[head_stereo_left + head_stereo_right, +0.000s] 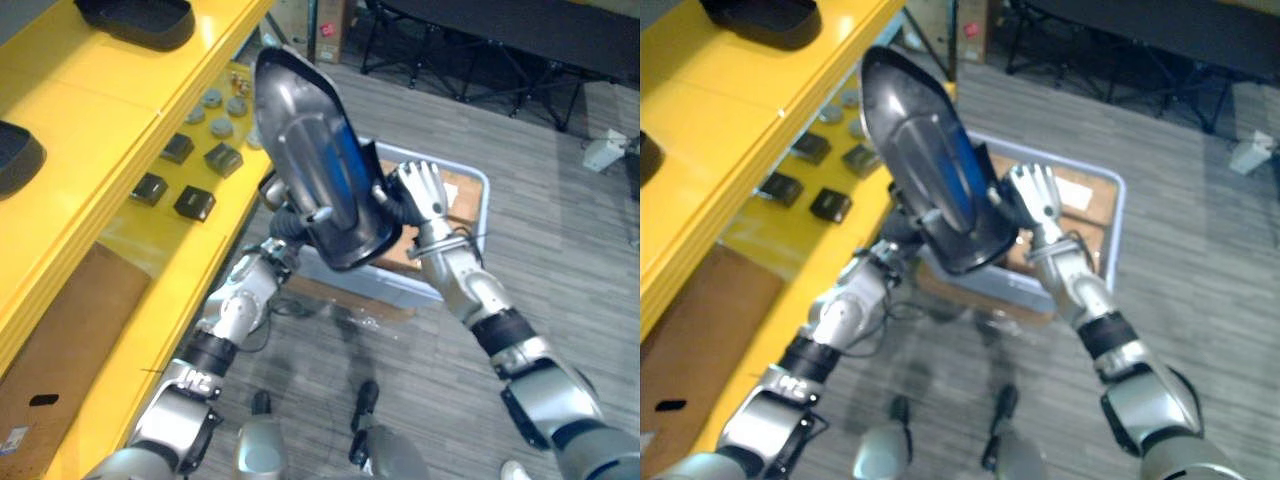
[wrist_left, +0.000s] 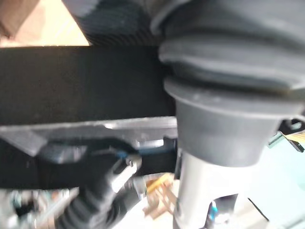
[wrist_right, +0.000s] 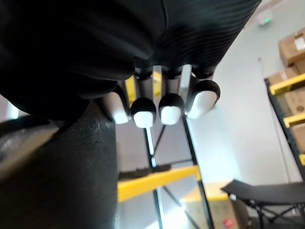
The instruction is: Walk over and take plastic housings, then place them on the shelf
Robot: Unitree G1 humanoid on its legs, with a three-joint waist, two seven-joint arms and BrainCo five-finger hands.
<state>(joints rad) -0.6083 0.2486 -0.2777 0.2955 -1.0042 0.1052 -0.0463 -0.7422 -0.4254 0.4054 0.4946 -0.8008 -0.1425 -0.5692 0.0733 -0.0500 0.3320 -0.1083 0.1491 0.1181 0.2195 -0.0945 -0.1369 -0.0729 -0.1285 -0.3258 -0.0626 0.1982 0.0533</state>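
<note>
Yellow steel shelf (image 1: 100, 130) runs down the left of the frame. Two black moulded housings (image 1: 135, 18) already sit on its upper tiers, one top left, one at the left edge.

Task part: the glossy dark teardrop-shaped plastic housing (image 1: 320, 160) is mid-frame, off the floor and tilted nose-up toward the shelf edge, held in both hands. It is not on the shelf yet.

Right hand (image 1: 425, 190) is on the housing's right edge. The fingers (image 3: 170, 107) are closed on it, with the thumb over the front face. Left hand (image 1: 282, 215) is tucked behind the lower left of the housing, so I can't tell its grip.

Risks:
- This is a hold on a slick shell. If either hand eases off, I'd expect it to slide out and drop.
- The nose is close to the yellow shelf lip. Lifting too shallow could catch the edge and lever the housing out of the hold.
- The upper tier already has parts on it, so a poor drop spot could knock a neighbour.

Pale grey plastic crate (image 1: 480, 185) is on the floor, mid-right, behind the housing. I can see brown cardboard (image 1: 1090, 215) inside. The rest is hidden.

Lower shelf level, left of the housing: small black square parts (image 1: 194, 203) and grey round discs (image 1: 221, 127), lying loose and spaced apart.
</note>
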